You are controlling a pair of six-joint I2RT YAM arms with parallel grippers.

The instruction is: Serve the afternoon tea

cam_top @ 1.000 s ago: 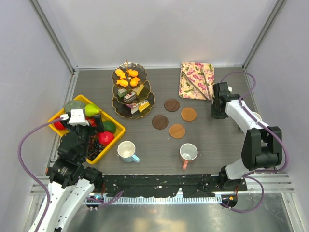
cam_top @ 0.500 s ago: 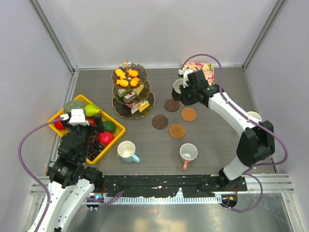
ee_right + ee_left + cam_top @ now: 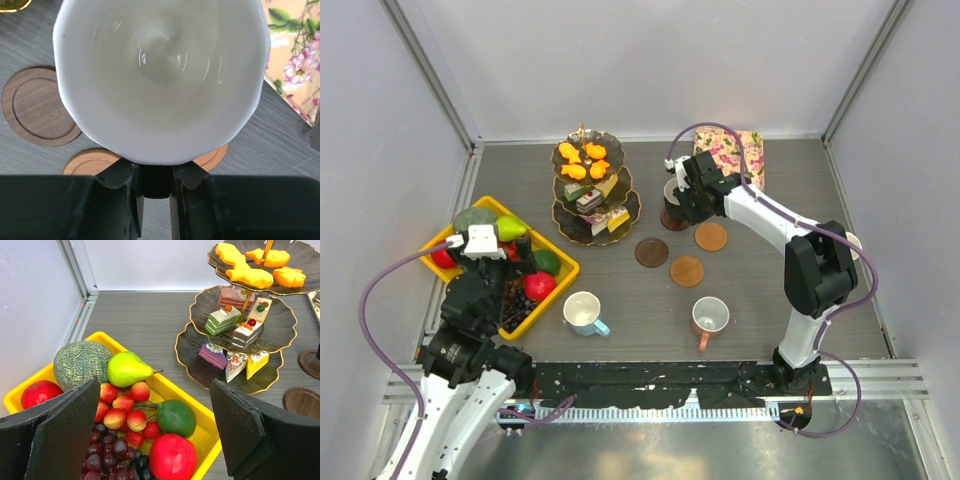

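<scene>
Right gripper (image 3: 154,187): jaws were closed on the handle of the black mug (image 3: 160,75), which filled most of the wrist view, upright, mouth up, white inside.
Black mug, place: in the top view it was over the dark coaster (image 3: 672,222) nearest the stand, at the far middle of the table; whether it touched that coaster could not be told.
Right arm: stretched from its base across to the far middle, just in front of the floral tray (image 3: 732,158).
Left gripper (image 3: 155,405): jaws were wide apart and held nothing; it hung above the middle of the crate (image 3: 207,437).
Crate: yellow, at the left of the table, filled with fruit (image 3: 127,369), among it a melon, a pear, strawberries, grapes and a lime.
Stand (image 3: 595,195): dark, three scalloped tiers with a gold handle, at the far side, between the crate and the black mug.
Pastries (image 3: 582,160): orange, on the top tier.
Cake slices (image 3: 220,320): on the middle and bottom tiers.
Other coasters (image 3: 687,271): three lay bare in the middle of the table, one dark and two lighter.
White mug (image 3: 582,312): upright near the front edge, with a blue handle, near the crate.
Pink mug (image 3: 710,317): upright near the front edge, to the right of the white mug and apart from it.
</scene>
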